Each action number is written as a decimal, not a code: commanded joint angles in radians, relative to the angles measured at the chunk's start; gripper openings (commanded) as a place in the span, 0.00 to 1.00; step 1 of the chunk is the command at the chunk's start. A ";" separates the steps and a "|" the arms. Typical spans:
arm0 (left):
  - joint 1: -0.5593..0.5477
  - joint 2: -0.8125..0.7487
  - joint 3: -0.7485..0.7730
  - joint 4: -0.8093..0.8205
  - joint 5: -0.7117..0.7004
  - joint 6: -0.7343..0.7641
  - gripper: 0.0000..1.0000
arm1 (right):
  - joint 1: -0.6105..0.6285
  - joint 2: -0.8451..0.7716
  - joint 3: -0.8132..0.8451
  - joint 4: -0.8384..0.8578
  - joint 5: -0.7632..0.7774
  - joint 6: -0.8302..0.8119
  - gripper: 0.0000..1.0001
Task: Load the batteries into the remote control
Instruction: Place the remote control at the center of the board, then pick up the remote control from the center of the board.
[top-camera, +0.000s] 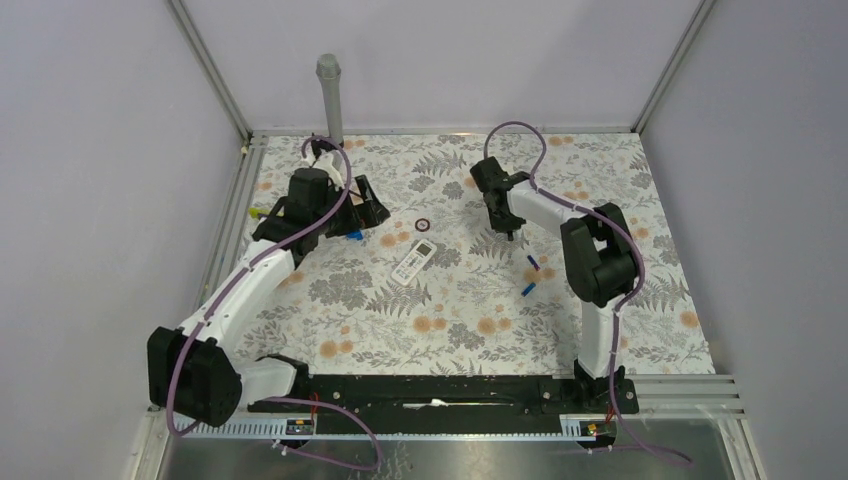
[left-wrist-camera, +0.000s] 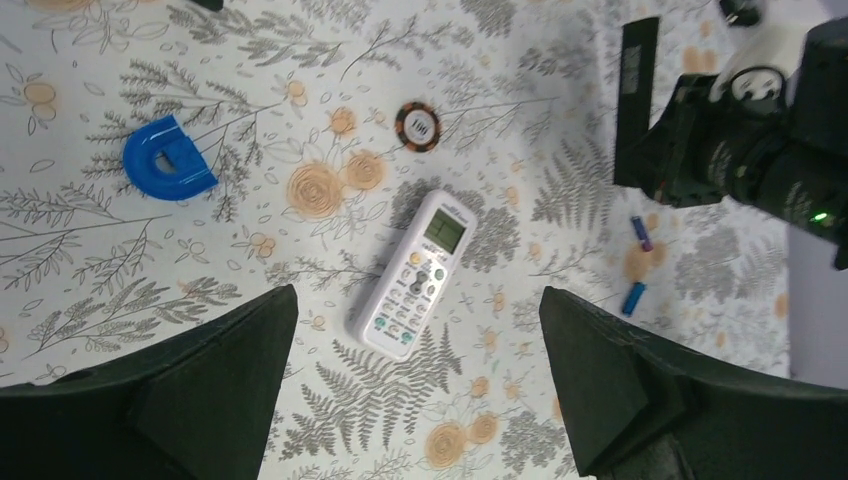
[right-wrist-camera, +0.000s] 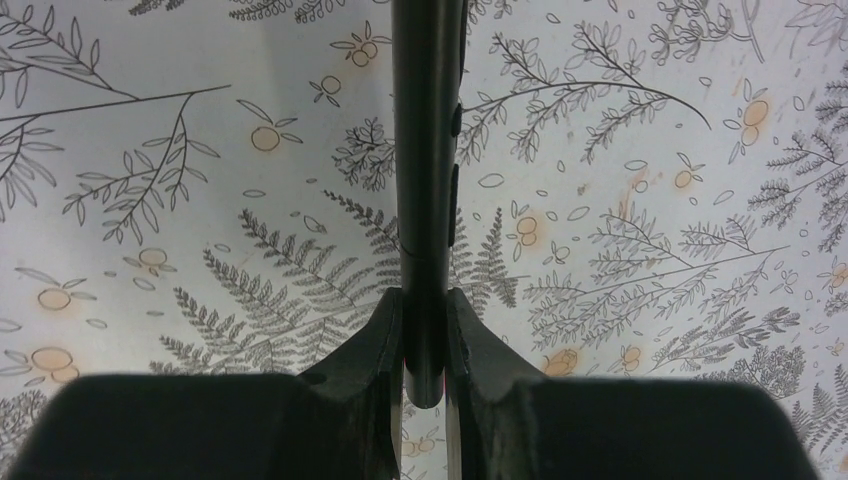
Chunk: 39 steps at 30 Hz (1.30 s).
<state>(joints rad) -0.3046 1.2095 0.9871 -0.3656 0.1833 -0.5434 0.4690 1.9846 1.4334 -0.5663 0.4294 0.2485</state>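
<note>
While the left claw (left-wrist-camera: 415, 296) hangs over the far left of the desk (top-camera: 450, 325) with its jaws spread wide, the right claw (right-wrist-camera: 425, 300) is clamped on a slim black bar (right-wrist-camera: 428, 120), held edge-on above the far right. A pale cloth printed with grey ferns and orange blossoms covers the desk. Plain lilac-grey walls (top-camera: 440, 60) close it in on 3 sides behind an aluminium frame (top-camera: 210, 70), and a grey post (top-camera: 330, 95) stands at the far left. The white remote control (top-camera: 413, 262) lies face up near the middle. The 2 blue batteries (left-wrist-camera: 641, 232) lie loose to its right, close together but apart. A small dark ring (top-camera: 423, 224) sits just beyond the remote, and a blue horseshoe piece (left-wrist-camera: 168, 160) lies to its left.
</note>
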 joint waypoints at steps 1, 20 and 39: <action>-0.036 0.063 0.001 -0.031 -0.069 0.047 0.99 | -0.001 0.067 0.101 -0.083 0.058 0.007 0.00; -0.199 0.374 0.096 -0.130 -0.111 0.147 0.99 | 0.000 0.078 0.208 -0.154 -0.121 0.039 0.57; -0.373 0.630 0.189 -0.073 -0.352 0.245 0.79 | -0.070 -0.277 -0.174 0.023 -0.405 0.185 0.77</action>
<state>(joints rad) -0.6838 1.8175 1.1347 -0.4603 -0.0925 -0.2943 0.4164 1.7798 1.3140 -0.5854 0.0765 0.3885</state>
